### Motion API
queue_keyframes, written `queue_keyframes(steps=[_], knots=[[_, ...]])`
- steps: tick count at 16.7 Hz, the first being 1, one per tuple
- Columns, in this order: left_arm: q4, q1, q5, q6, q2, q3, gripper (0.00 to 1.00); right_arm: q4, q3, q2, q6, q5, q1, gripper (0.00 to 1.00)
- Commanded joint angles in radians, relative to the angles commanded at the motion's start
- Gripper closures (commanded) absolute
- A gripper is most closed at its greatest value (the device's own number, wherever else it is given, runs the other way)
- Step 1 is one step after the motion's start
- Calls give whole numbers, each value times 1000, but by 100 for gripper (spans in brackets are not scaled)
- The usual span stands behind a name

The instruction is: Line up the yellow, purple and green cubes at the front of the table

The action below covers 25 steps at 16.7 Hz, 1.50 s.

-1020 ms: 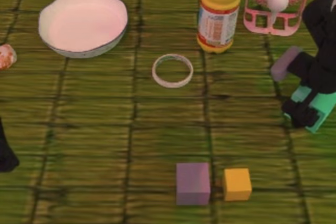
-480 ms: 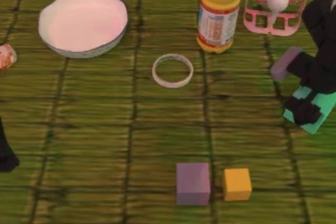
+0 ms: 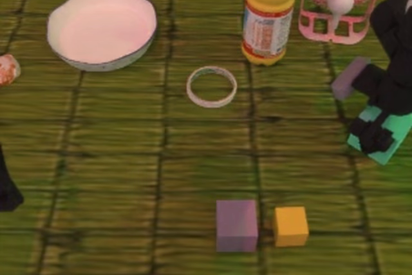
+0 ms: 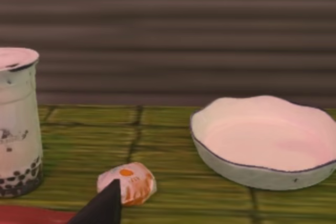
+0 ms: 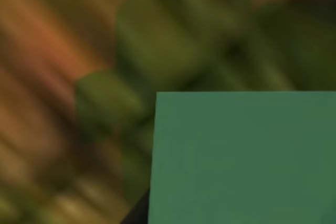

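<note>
Of the 3 cubes, the green cube (image 3: 388, 134), the largest, sits farthest from the purple cube (image 3: 237, 225), well off toward the table's (image 3: 116, 159) right edge and farther back, so it is the 1 piece not yet in line. The right gripper (image 3: 375, 138) is over it with its dark fingers against the cube; they look clenched on it, and the right wrist view fills with the cube's green face (image 5: 241, 156), which fits a grasp, though whether it is lifted off the slats I cannot tell. The purple cube rests at the front of the table, and the yellow cube (image 3: 291, 226), the smallest, stands just beside it on its right, apart by a narrow gap, so 2 of 3 seem placed. The left gripper (image 3: 8, 188) is parked far to the purple cube's left; its finger state I cannot tell.
</note>
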Motion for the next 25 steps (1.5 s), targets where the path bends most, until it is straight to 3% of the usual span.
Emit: queue_keyframes(steps=[4, 11, 17, 21, 25], knots=[[0, 0, 0, 0, 0, 0, 0, -22, 16, -12, 0, -2, 0, 100], [0, 0, 0, 0, 0, 0, 0, -245, 154, -90, 0, -2, 6, 100], [0, 0, 0, 0, 0, 0, 0, -253, 168, -85, 3, -2, 15, 100], [0, 0, 0, 0, 0, 0, 0, -303, 276, -24, 28, -2, 166, 100], [0, 0, 0, 0, 0, 0, 0, -381, 434, 65, 79, -1, 438, 100]])
